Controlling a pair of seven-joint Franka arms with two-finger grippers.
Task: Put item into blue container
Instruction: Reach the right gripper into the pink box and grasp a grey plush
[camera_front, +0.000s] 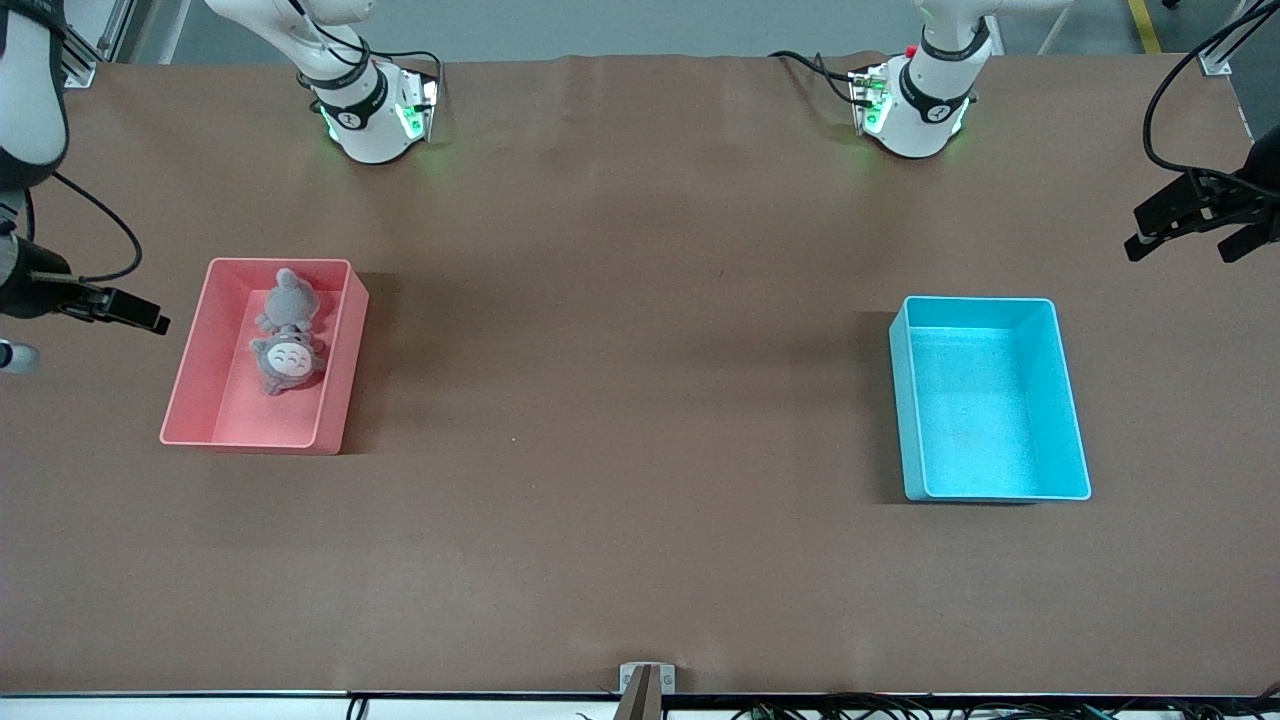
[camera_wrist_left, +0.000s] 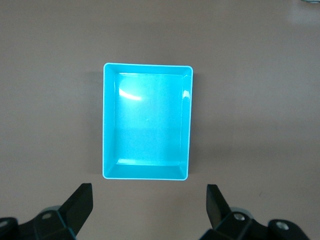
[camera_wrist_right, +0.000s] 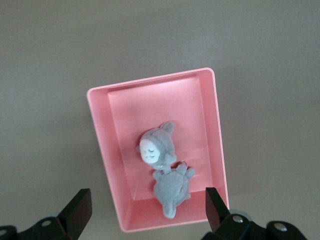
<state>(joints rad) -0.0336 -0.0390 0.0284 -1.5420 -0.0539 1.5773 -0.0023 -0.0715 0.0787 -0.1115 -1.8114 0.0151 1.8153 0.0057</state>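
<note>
Two grippers open, both bins untouched

You have both grippers up in the air with their jaws spread wide and nothing between them. Your left gripper (camera_wrist_left: 147, 202) hangs above the blue container (camera_wrist_left: 147, 120), off that bin's edge, its two black fingers (camera_wrist_left: 80, 202) apart. In the front view it shows at the left arm's end of the tabletop (camera_front: 620, 520). Your right gripper (camera_wrist_right: 147, 207) hangs over the pink bin (camera_wrist_right: 157, 150) at the right arm's end of the tabletop, fingers (camera_wrist_right: 80, 207) just as wide, gripping nothing.

Moving outward, the blue container (camera_front: 990, 400) sits flat on the brown tabletop, open side up, and you can see its bare floor. The pink bin (camera_front: 265, 355) stands well apart from it. Inside the pink bin lies a grey plush toy (camera_wrist_right: 162, 167) with a pale face, resting on the bin's floor, closer to the wall that faces the blue container.
</note>
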